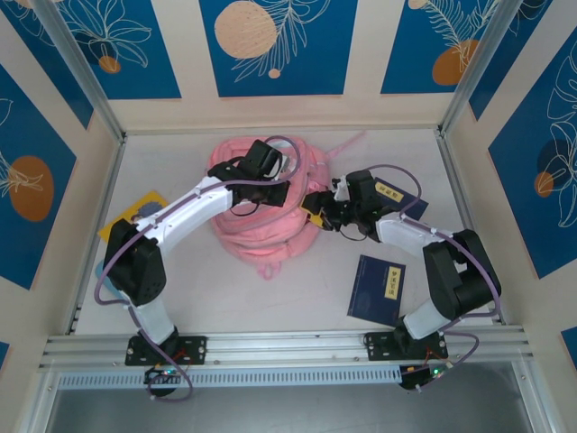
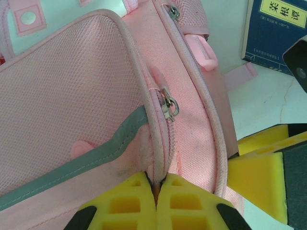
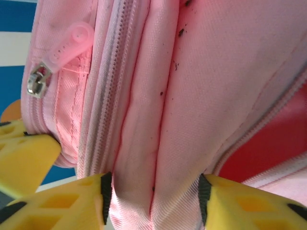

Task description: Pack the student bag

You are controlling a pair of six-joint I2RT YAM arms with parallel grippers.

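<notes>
- Pink woven-fabric student bag (image 1: 270, 236) slumped mid-table; mesh panel (image 2: 72, 86), grey reflective strip (image 2: 96, 153), metal zip pull (image 2: 169, 106).
- Left gripper (image 2: 156, 191) clenched on bag's zip seam.
- Right gripper (image 3: 153, 196) straddling thick soft fold; gripping or just touching, cannot tell.
- Likely step: opening a compartment. Next: spread mouth wide, then fetch blue book (image 1: 377, 289).

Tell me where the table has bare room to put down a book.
The table is bare at its front middle, between student bag, blue book and the arm bases; also at the back right corner. Crowded: right of the bag, under the right arm.
</notes>
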